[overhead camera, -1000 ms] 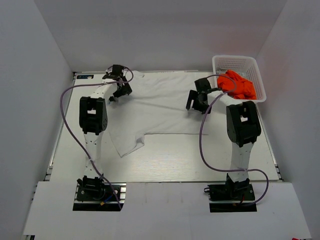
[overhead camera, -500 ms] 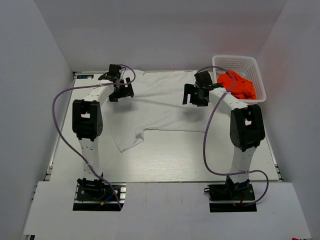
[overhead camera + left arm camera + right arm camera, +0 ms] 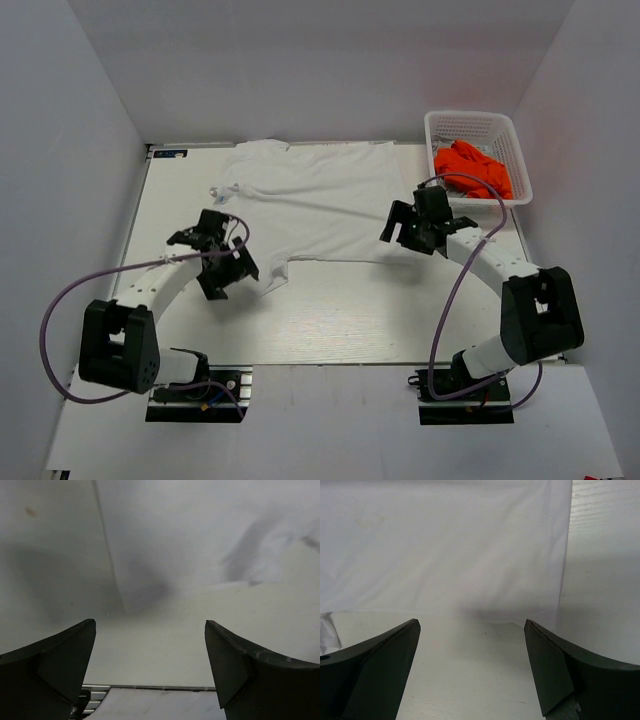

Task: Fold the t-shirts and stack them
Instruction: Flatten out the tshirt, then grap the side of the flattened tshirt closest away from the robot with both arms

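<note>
A white t-shirt [image 3: 320, 200] lies spread flat on the far half of the table, one sleeve [image 3: 270, 278] pointing toward the near left. My left gripper [image 3: 228, 278] hovers just left of that sleeve, open and empty. In the left wrist view the gripper [image 3: 150, 622] is over bare table, with the white t-shirt [image 3: 210, 530] ahead. My right gripper [image 3: 400, 232] is open and empty at the shirt's near right hem. In the right wrist view it [image 3: 471, 621] faces the shirt's [image 3: 445, 545] hem. An orange t-shirt [image 3: 472, 168] lies bunched in the basket.
The white lattice basket [image 3: 470, 122] stands at the far right corner of the table [image 3: 340, 320]. White walls close in the left, back and right sides. Purple cables loop from both arms. A metal rail [image 3: 150, 686] runs along the table's near edge.
Both arms have pulled back from the shirt's far side toward the near side, the left to the sleeve, the right to the hem. The white shirt now lies flatter, with its collar showing.
</note>
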Robot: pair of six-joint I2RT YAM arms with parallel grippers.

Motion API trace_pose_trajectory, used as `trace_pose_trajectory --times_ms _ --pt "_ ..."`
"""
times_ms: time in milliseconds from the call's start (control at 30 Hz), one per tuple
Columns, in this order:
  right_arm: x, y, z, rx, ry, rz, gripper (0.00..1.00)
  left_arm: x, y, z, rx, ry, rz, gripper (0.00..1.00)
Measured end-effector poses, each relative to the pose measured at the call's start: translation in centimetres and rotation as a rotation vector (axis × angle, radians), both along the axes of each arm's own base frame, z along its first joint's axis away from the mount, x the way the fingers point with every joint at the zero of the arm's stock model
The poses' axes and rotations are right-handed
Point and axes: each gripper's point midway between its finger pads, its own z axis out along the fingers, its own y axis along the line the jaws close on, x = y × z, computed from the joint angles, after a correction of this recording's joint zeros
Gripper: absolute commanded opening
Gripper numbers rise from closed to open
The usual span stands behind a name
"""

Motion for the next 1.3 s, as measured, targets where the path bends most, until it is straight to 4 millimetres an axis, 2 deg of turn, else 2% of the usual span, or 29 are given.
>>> trace_pose_trajectory --times_ms 67,133,200,267,433,600,633,700,733,800,900,933,1067,1300 --pt "-0.3 -0.2 -0.1 0.006 0.002 -0.018 0.90 -3.2 -0.5 -1.7 -0.025 0.074 -0.010 1.00" --pt "-0.5 -0.4 0.0 0.011 -0.001 -0.034 0.90 -5.6 -1.0 -3.1 -0.048 0.139 -0.019 1.00" --pt "-0.7 -0.7 0.1 0.010 -0.005 -0.047 0.90 -7.0 -1.2 -4.3 -0.048 0.196 -0.019 0.94" --pt "-0.8 -0.8 0.2 0.012 -0.007 -0.058 0.90 -7.4 -1.2 -5.2 -0.041 0.229 -0.008 0.90" --pt "-0.9 -1.4 0.2 0.007 -0.009 -0.079 0.90 -6.5 -1.4 -5.4 -0.043 0.232 0.019 0.88" --pt "-1.3 -2.0 -0.3 -0.013 0.014 -0.093 0.90 -4.3 -1.2 -5.5 -0.009 0.216 0.055 0.76" --pt "-1.4 -2.0 -0.6 -0.017 0.023 -0.094 0.90 -4.0 -1.1 -5.6 -0.002 0.217 0.064 0.68" --pt "-1.5 -2.2 -0.9 -0.025 0.038 -0.099 0.90 -3.7 -0.8 -5.7 0.012 0.218 0.081 0.62" --pt "-1.6 -2.3 -1.1 -0.029 0.044 -0.101 0.90 -3.7 -0.6 -5.8 0.024 0.225 0.086 0.56" --pt "-1.7 -2.6 -1.3 -0.039 0.055 -0.108 0.90 -3.7 -0.4 -5.9 0.034 0.232 0.094 0.49" --pt "-1.9 -3.0 -1.6 -0.051 0.062 -0.118 0.90 -3.2 -0.3 -6.0 0.042 0.241 0.109 0.20" --pt "-2.1 -3.1 -1.9 -0.057 0.069 -0.121 0.90 -2.9 -0.4 -6.0 0.040 0.240 0.112 0.00" --pt "-3.6 -4.1 -3.4 -0.096 0.120 -0.137 0.90 -1.7 -0.9 -6.0 0.027 0.229 0.107 0.00" --pt "-4.8 -5.5 -4.8 -0.144 0.163 -0.187 0.90 -1.8 -0.8 -5.8 0.039 0.210 0.103 0.00"
